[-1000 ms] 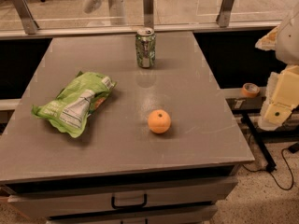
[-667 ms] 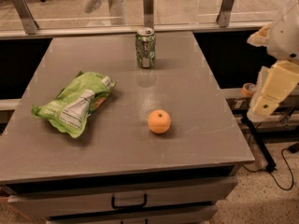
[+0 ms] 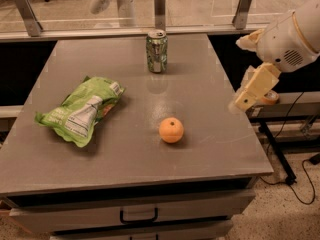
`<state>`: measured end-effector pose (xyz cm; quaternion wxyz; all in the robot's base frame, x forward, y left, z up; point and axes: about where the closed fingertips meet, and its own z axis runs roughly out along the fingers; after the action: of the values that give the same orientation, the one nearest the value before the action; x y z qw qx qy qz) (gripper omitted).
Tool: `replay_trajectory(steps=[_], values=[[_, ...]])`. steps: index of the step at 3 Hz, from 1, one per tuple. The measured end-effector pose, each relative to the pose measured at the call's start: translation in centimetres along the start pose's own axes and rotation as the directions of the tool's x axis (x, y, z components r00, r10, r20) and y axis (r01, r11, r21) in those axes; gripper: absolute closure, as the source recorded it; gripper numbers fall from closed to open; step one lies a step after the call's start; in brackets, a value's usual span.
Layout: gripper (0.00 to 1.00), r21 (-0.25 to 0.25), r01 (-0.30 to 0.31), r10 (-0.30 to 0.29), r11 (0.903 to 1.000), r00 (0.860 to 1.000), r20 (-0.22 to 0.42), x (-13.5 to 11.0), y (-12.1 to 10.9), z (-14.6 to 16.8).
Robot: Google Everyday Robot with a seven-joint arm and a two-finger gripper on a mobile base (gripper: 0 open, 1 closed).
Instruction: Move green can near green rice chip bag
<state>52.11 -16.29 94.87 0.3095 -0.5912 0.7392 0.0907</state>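
The green can [image 3: 156, 51] stands upright at the far middle of the grey table [image 3: 210, 114], silver top and pull tab up. The green rice chip bag [image 3: 81, 109] lies flat on the left side of the table, its white label panel facing up. My gripper [image 3: 252, 89] hangs over the table's right edge, on the end of the white arm [image 3: 287, 39]. It is well to the right of the can, nearer me than it, and holds nothing that I can see.
An orange [image 3: 171, 130] sits on the table between the front edge and the can, right of the bag. A glass barrier with metal posts [image 3: 159, 6] runs behind the table. A drawer with a handle [image 3: 138, 216] is below the front edge. Cables lie on the floor at the right.
My arm and gripper have moved left from beyond the table's right side to over its right edge. The can, bag and orange have not moved.
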Motion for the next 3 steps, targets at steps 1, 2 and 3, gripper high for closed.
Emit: replay_trajectory(steps=[1,2,3], values=[[0.00,-0.011,-0.012,0.012,0.9999,0.999,0.039,-0.9,0.1,0.4],[0.00,-0.011,-0.012,0.012,0.9999,0.999,0.039,-0.9,0.1,0.4],[0.00,0.017,-0.045,0.043,0.9988,0.995,0.091,-1.7,-2.1,2.4]])
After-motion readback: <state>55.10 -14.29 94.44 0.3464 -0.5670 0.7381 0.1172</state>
